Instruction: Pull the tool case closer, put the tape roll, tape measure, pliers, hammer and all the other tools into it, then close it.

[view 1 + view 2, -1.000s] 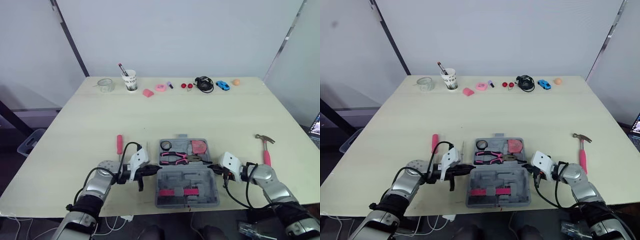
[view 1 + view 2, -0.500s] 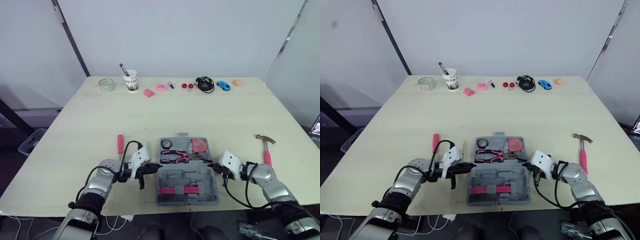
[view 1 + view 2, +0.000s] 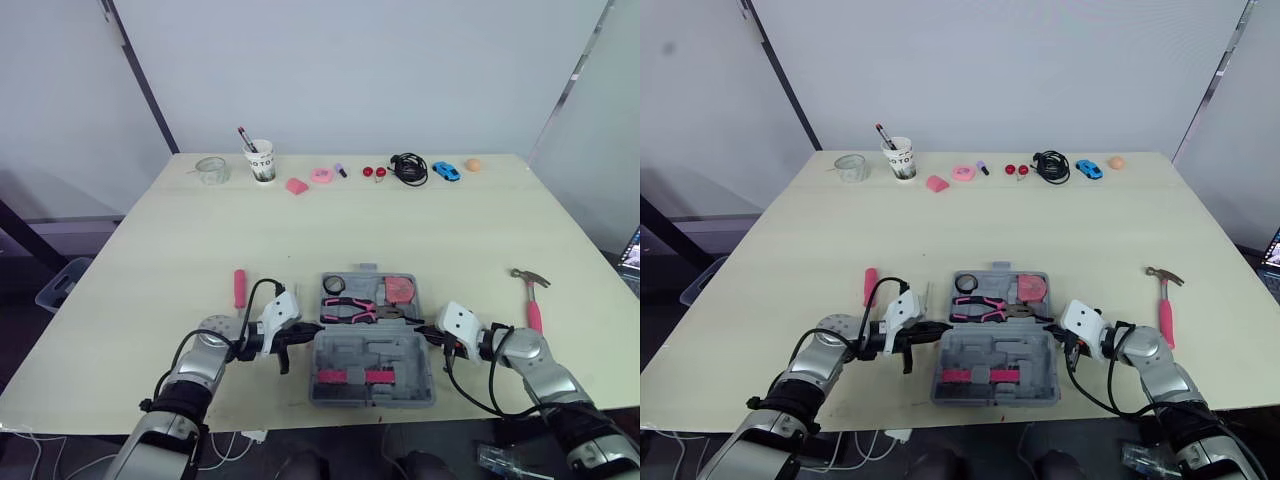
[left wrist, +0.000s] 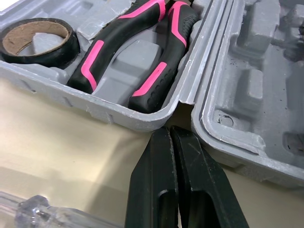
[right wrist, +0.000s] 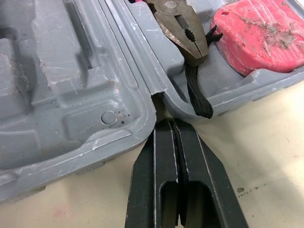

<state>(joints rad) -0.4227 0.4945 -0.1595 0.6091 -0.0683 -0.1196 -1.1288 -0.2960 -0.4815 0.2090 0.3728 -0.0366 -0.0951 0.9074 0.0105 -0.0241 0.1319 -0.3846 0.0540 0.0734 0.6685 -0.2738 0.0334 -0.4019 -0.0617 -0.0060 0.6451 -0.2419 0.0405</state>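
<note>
Arms reached in low from the bottom corners. At lower left we saw a screwdriver (image 3: 239,289) on the table (image 3: 300,220), then the left gripper (image 4: 170,130), fingers pressed together and holding nothing, tips at the hinge gap of the open tool case (image 3: 372,352) at lower centre. Its upper half held tape roll (image 4: 57,54), pliers (image 4: 114,45) and tape measure (image 5: 259,33). The right gripper (image 5: 167,122), fingers likewise together and empty, met the opposite hinge end. The hammer (image 3: 531,295) lay on the table right of the case.

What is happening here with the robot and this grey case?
The robot is working on the open case near its edge of the table. The left gripper and right gripper are both shut, with their tips at the case's hinge, one on each side. The tape roll, pliers and tape measure lie in the case. The hammer and a screwdriver lie outside it.
</note>
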